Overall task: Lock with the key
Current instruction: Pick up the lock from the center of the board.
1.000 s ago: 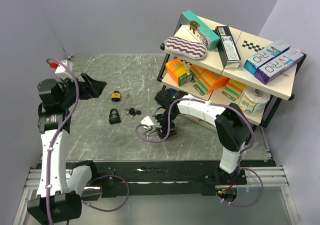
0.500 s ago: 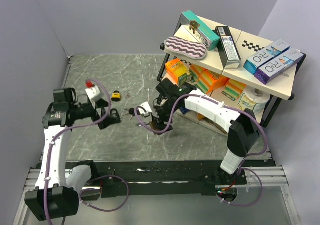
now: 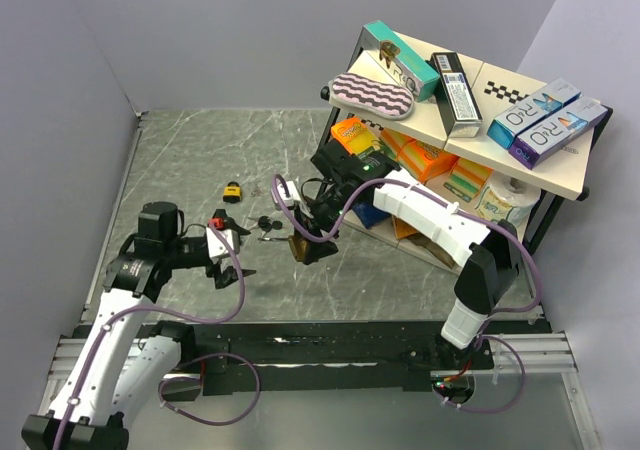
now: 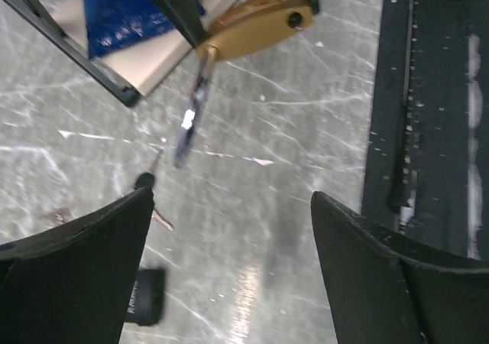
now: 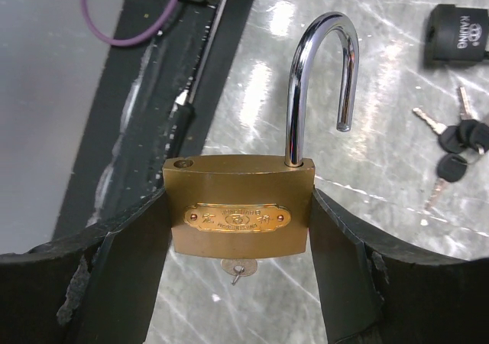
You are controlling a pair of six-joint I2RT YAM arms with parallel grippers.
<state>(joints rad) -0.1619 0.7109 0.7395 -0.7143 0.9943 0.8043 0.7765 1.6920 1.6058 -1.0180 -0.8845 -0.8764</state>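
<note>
Brass padlock (image 5: 238,215) — shackle swung open, key (image 4: 191,115) hanging from its keyhole — is clamped by its narrow edges in the right gripper (image 5: 238,229). It is held above the table just out from the shelf rack (image 3: 432,122), apparently to present the shackle end to the other arm. The left gripper (image 4: 231,199), farther from the rack, faces that shackle with jaws spread and empty. A black padlock (image 5: 457,27) and loose keys (image 5: 458,141) lie on the table out from the rack.
</note>
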